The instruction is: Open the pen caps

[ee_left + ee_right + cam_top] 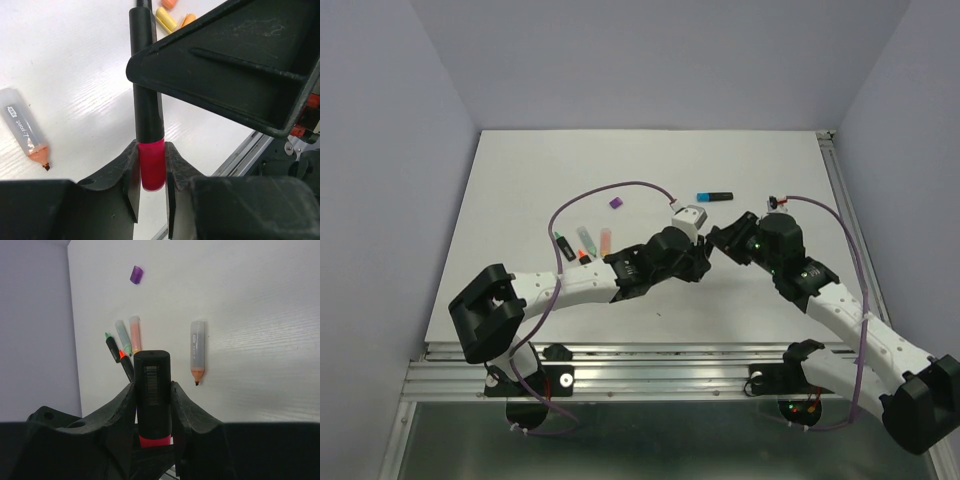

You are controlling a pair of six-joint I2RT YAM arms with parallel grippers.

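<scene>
Both grippers hold one black highlighter (147, 90) between them above the table. My left gripper (151, 161) is shut on its pink cap (151, 167). My right gripper (152, 390) is shut on the black body (152, 375), with the pink cap (154, 441) showing below it. The cap still sits against the body. In the top view the left gripper (703, 253) and the right gripper (722, 240) meet at mid-table. A loose purple cap (616, 202) lies to the far left of them, and a blue-capped highlighter (714, 196) lies behind them.
Several uncapped highlighters (585, 242) lie side by side left of the grippers. A pastel orange uncapped highlighter (25, 130) lies on the table under the arms. Yellow and orange caps (166, 20) lie beyond it. The table's metal front rail (650, 365) runs along the near edge.
</scene>
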